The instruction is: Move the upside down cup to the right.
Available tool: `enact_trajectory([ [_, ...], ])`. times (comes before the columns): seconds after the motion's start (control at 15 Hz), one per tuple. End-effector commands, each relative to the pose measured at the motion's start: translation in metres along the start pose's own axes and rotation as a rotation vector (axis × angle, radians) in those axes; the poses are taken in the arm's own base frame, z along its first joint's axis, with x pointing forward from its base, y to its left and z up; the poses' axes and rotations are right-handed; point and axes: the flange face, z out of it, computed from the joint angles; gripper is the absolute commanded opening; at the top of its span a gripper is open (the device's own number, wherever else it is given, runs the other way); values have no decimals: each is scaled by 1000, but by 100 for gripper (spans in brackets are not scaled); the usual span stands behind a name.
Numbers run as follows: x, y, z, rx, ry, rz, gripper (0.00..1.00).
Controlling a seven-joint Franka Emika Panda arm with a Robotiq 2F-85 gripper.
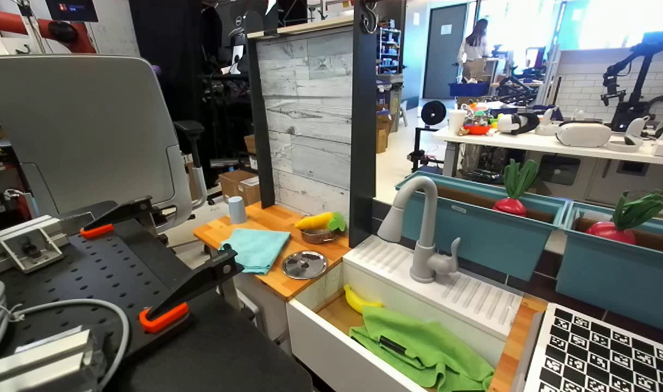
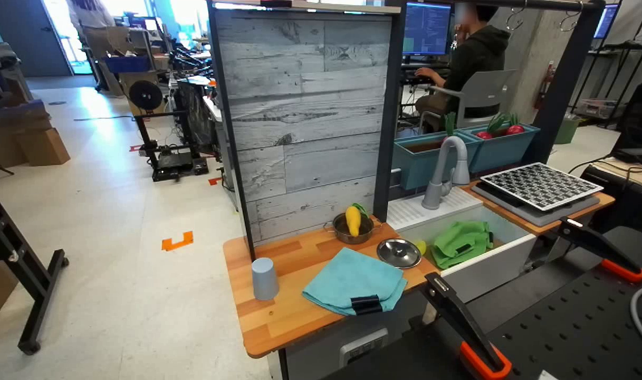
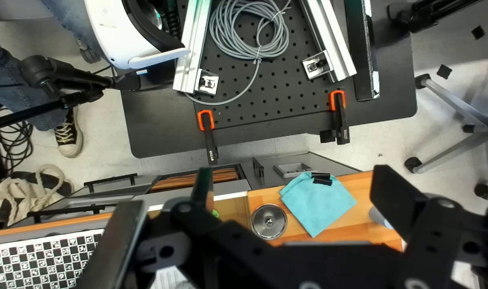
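Spotter: Talk me through the fingers (image 3: 394, 200) first.

Me: Wrist view, here we go: I've got them spread wide, well apart from each other, released. Dark and large, they take up the lower part of my view.

Spotter: And the cup (image 2: 265, 282)?

Me: There it is! Pale blue, upside down, narrow end up, standing on the wooden desk (image 2: 284, 330) close to the edge, at the end away from the sink (image 1: 331, 354). I catch it in both exterior views. In the wrist view it's partly hidden behind one of my fingers.

Spotter: Anything near it?

Me: The turquoise cloth (image 2: 347, 285), folded and lying flat, with bare wood between it and the cup. Then a shiny lid (image 2: 399, 253), knob up, just beside the cloth; whether those two touch, I can't tell.

Spotter: What's that yellow shape?

Me: A yellow vegetable (image 2: 353, 221) with a green end, resting in the metal pot (image 2: 344, 239) or across its rim, I can't tell which.

Spotter: And down in the sink?

Me: In an exterior view, a banana (image 1: 361, 301) at the crumpled green cloth (image 1: 418, 340), and a grey faucet (image 1: 426, 228) standing on the ledge behind.
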Motion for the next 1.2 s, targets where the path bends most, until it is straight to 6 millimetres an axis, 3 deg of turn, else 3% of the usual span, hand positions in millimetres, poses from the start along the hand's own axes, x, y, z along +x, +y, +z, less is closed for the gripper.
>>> enact_trajectory([
  [0.0, 0, 0, -1, 0, -1, 0, 100],
  [0.67, 3, -2, 3, -2, 3, 7, 100],
  [1.13, 26, -30, 28, -62, 2, 43, 100],
])
